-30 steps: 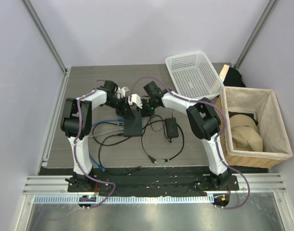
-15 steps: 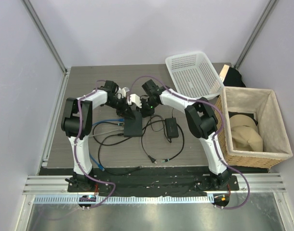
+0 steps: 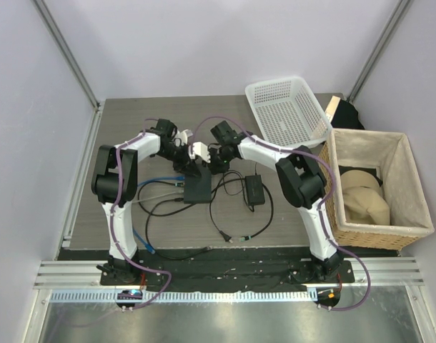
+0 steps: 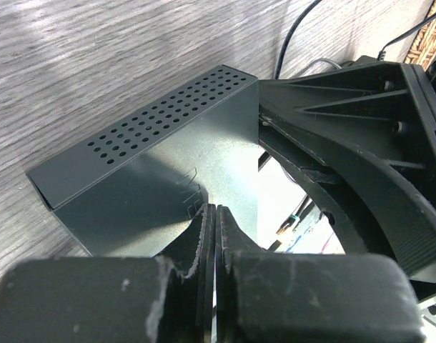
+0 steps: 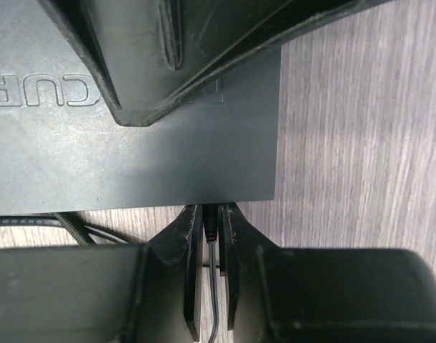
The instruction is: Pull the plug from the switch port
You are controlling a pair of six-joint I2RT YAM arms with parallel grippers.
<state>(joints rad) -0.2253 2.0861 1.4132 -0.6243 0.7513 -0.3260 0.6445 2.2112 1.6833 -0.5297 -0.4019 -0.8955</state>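
Note:
The flat dark-grey box [image 3: 199,190] lies mid-table, its perforated side showing in the left wrist view [image 4: 161,164]. My left gripper [image 4: 215,214] is shut, its tips pressed down on the box's top; from above it sits over the box's far end [image 3: 193,168]. A black plug [image 5: 212,223] sits in the switch port on the box's edge [image 5: 132,143]. My right gripper [image 5: 212,236] is shut on the plug, one finger on each side, hard against that edge; from above it is at the box's far right corner [image 3: 211,168].
A black power brick [image 3: 254,190] lies right of the box, with black cables [image 3: 232,229] looping around it. A blue cable [image 3: 152,184] runs to the left. A white plastic basket [image 3: 288,111] stands at the back right, a wicker basket [image 3: 375,229] on the right.
My right gripper has shifted slightly left, closer against the box's edge. The left gripper and the box have stayed in place.

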